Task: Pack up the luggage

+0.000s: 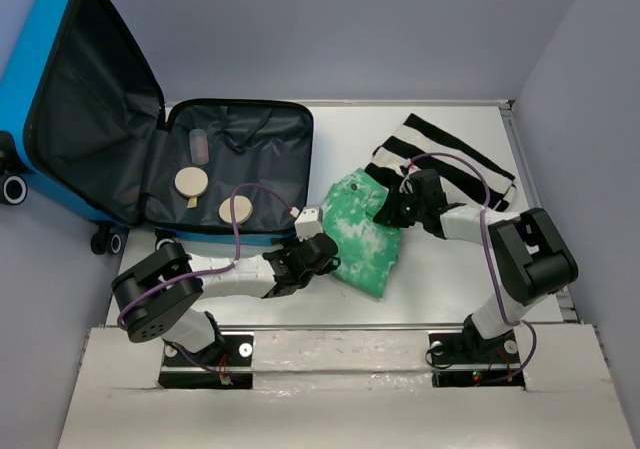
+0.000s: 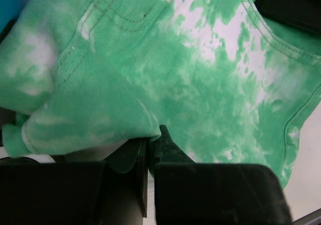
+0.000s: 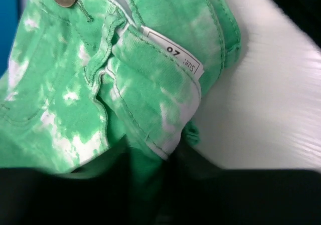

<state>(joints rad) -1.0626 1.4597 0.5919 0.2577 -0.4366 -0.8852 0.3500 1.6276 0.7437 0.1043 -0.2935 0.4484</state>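
Note:
The blue luggage lies open at the left, its lid leaning up against the wall and its black-lined base flat on the table. A green-and-white tie-dye garment lies bunched just right of the base. My left gripper is at its near-left edge, and in the left wrist view the jaws are pressed together on the fabric hem. My right gripper is at the garment's right edge. In the right wrist view it is closing on the waistband near the size label.
Inside the base lie two round wooden discs and a clear tube. A black-and-white striped garment lies at the back right, behind the right gripper. Walls enclose the table at the back and right.

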